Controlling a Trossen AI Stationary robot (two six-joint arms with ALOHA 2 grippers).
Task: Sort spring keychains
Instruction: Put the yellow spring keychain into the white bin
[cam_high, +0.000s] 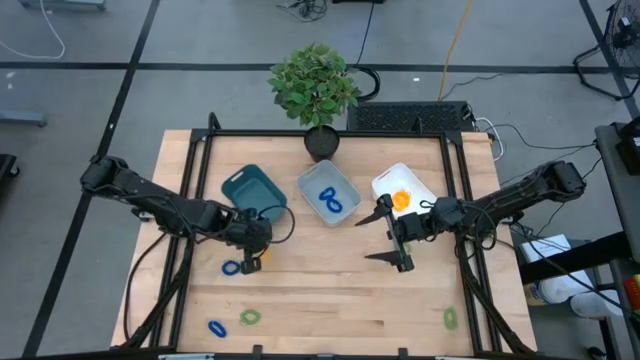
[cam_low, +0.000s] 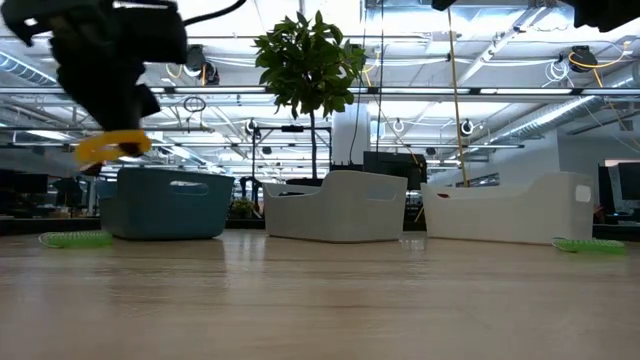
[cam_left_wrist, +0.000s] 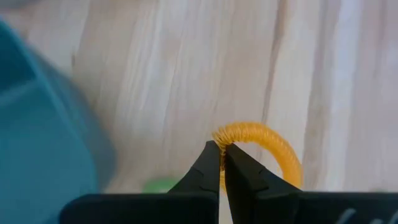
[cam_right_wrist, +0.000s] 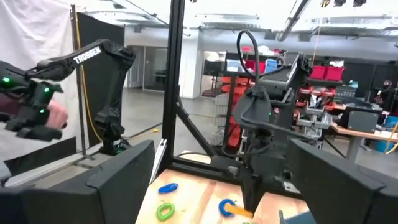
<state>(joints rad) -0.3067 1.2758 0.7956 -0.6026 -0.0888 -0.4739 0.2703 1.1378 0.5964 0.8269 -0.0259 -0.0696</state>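
Observation:
My left gripper (cam_high: 252, 252) hangs over the table's left half, just near of the teal bin (cam_high: 253, 193), shut on an orange spring keychain (cam_left_wrist: 261, 140). The low view shows that keychain (cam_low: 110, 147) well above the table. A blue keychain (cam_high: 232, 267) lies beside it on the wood. Another blue one (cam_high: 216, 327) and two green ones (cam_high: 249, 317) (cam_high: 451, 318) lie near the near edge. Blue keychains sit in the grey-blue bin (cam_high: 328, 193), and an orange one (cam_high: 401, 200) sits in the white bin (cam_high: 415, 183). My right gripper (cam_high: 385, 238) is open wide, near of the white bin, touching nothing. My left gripper pinches the orange keychain's coil (cam_left_wrist: 219, 138) between its two fingertips (cam_left_wrist: 208, 158), at one spot on the loop. The fingers point down from above. The loop is lifted clear of the table and sticks out beyond the fingertips.
The three bins stand in a row across the table's middle, with a potted plant (cam_high: 315, 85) behind them at the far edge. A black frame (cam_high: 330, 133) borders the work area. Bare wood lies between the two grippers.

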